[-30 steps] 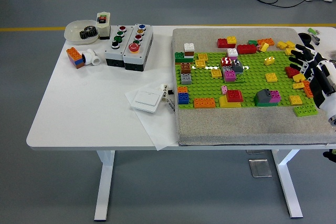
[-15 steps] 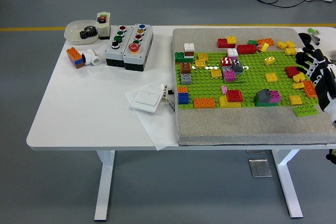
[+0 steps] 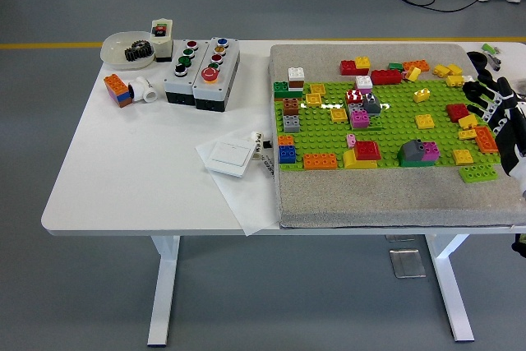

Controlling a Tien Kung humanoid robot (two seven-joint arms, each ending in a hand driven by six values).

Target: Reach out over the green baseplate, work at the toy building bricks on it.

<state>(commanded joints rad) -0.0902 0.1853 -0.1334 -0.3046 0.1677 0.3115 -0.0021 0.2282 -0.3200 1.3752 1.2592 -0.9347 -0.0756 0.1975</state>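
The green baseplate (image 3: 386,125) lies on a grey mat (image 3: 362,191) at the table's right half. Several bricks stand on it: red (image 3: 367,150), pink (image 3: 360,118), a grey and pink one (image 3: 417,152), yellow (image 3: 425,121), blue (image 3: 287,154), orange (image 3: 320,161). More loose bricks lie along the mat's far edge. My right hand (image 3: 493,104) hovers at the plate's right edge, over red (image 3: 457,111) and orange (image 3: 485,139) bricks, its fingers spread and holding nothing. The left arm does not show.
On the bare left half of the white table (image 3: 123,170) stand two grey button boxes (image 3: 202,71), a white bowl holding a black gear (image 3: 131,49), a small brick stack (image 3: 118,90), a white switch (image 3: 226,157) and a sheet of paper (image 3: 246,195).
My right hand has drifted slightly to the right, still at the baseplate's edge. The bricks have not moved.
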